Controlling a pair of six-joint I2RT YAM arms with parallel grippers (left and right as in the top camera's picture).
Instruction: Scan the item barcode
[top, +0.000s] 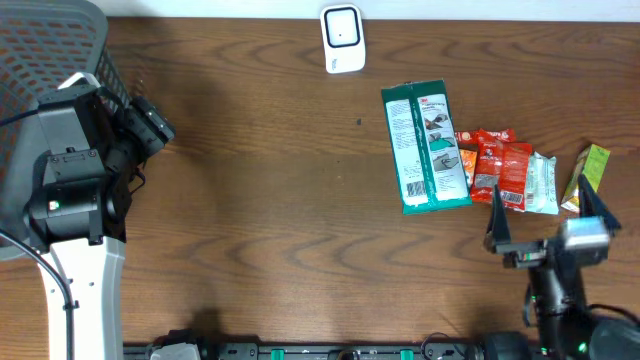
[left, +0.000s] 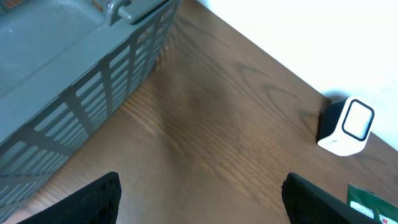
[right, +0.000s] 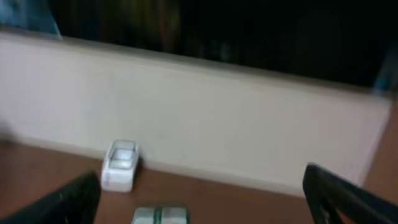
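At the far left a grey basket sat at the back corner of the table, with the left gripper just beside it. Its jaws stood wide apart and held nothing; only bare wood showed between them. Toward the middle, at the back edge, the white scanner stood upright, well apart from everything else. Right of it and nearer the front lay the green pack, flat, print up, its long side running front to back. Against its right edge lay red packets, then a white packet and, after a small gap, a yellow-green box. The right gripper hovered just in front of this row, near the red and white packets, its jaws also spread wide and empty. Its wrist view was blurred, but it showed the scanner and one end of the green pack ahead, between the fingers.
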